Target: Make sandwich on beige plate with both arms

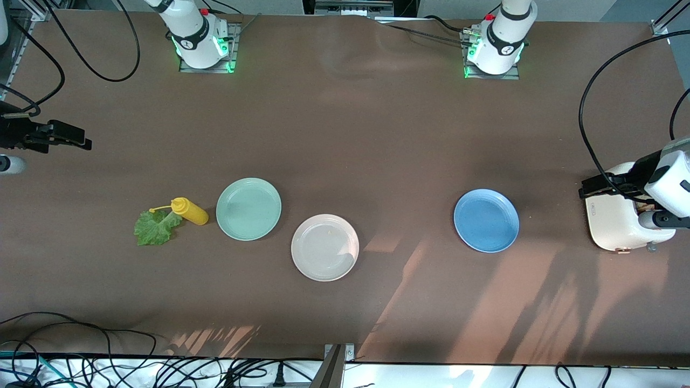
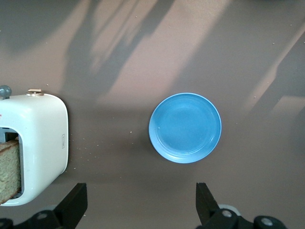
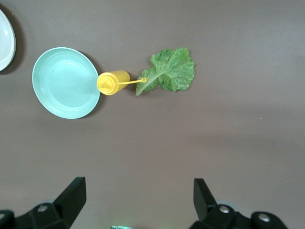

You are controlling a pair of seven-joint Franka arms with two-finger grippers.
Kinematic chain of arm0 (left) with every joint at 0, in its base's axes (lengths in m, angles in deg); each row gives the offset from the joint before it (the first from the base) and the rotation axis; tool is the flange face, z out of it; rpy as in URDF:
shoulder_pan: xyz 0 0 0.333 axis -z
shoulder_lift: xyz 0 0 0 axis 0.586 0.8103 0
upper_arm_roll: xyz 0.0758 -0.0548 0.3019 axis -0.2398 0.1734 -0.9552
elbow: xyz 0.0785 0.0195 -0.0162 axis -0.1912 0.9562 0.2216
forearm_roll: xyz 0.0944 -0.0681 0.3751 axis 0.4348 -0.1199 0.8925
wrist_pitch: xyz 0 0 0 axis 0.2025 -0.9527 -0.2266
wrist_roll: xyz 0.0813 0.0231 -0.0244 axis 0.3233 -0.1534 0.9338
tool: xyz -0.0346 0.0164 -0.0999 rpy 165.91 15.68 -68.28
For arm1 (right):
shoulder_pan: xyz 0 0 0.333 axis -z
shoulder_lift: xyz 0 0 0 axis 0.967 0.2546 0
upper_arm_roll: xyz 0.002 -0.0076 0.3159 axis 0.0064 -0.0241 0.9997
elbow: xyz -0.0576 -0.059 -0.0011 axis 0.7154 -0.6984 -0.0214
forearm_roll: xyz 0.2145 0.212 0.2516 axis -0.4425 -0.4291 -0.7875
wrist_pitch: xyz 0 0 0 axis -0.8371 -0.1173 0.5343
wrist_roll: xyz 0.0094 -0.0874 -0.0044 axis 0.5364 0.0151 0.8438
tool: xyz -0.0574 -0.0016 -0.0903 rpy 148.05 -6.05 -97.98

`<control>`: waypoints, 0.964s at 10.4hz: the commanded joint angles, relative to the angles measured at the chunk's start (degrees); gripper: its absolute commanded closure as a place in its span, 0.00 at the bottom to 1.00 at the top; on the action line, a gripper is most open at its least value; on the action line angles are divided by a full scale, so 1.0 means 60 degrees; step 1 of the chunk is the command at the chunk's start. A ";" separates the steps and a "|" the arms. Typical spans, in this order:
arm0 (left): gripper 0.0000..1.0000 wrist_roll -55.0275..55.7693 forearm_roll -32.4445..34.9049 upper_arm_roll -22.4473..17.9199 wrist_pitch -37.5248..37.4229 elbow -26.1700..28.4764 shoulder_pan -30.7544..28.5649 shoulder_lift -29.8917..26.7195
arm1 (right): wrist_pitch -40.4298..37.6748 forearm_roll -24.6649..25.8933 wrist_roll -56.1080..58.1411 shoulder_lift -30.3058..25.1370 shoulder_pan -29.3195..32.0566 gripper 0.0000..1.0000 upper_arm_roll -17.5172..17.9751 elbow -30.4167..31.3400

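Beige plate (image 1: 325,247) sits empty near the bench (image 1: 377,134) middle, closest to the front cam of the three plates. Mint-green plate (image 1: 248,208) is just beside it toward the right arm's end; blue plate (image 1: 486,220) is well apart toward the left arm's end. Lettuce leaf (image 1: 156,228) lies flat on the bench, w/ a yellow squeeze bottle (image 1: 189,211) standing between it and the mint-green plate, nozzle tip over the leaf stem. White toaster (image 1: 620,221) at the left arm's end has a bread slice (image 2: 8,169) in its slot. Left gripper (image 2: 140,205) hangs over bare bench between toaster and blue plate, fingers (image 2: 74,202) spread wide, holding nothing. Right gripper (image 3: 138,202) hangs over bare bench near the leaf, fingers (image 3: 71,198) also wide apart, empty.
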 commanded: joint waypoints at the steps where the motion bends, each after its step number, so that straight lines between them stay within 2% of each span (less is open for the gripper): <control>1: 0.00 -0.0183 -0.0144 -0.0026 -0.0050 0.0049 -0.0008 -0.0032 | -0.0169 -0.0185 -0.0044 0.0023 0.0046 0.00 -0.0014 -0.0193; 4: 0.00 -0.0212 -0.0056 -0.0055 -0.0065 0.0049 -0.0226 -0.0032 | -0.0169 -0.0214 -0.0059 0.0023 0.0046 0.00 -0.0014 -0.0193; 6: 0.00 -0.0735 0.0003 -0.0070 -0.0065 0.0049 -0.0927 0.0158 | -0.0169 -0.0214 -0.0044 0.0023 0.0046 0.00 -0.0014 -0.0193; 8: 0.00 -0.2111 0.0585 -0.0070 -0.0051 0.0049 -0.1660 0.0494 | -0.0183 -0.0229 -0.0044 0.0037 0.0060 0.00 -0.0014 -0.0179; 10: 0.01 -0.2670 0.1331 -0.0085 0.0008 0.0049 -0.2130 0.1034 | -0.0169 -0.0214 -0.0044 0.0038 0.0060 0.00 -0.0029 -0.0179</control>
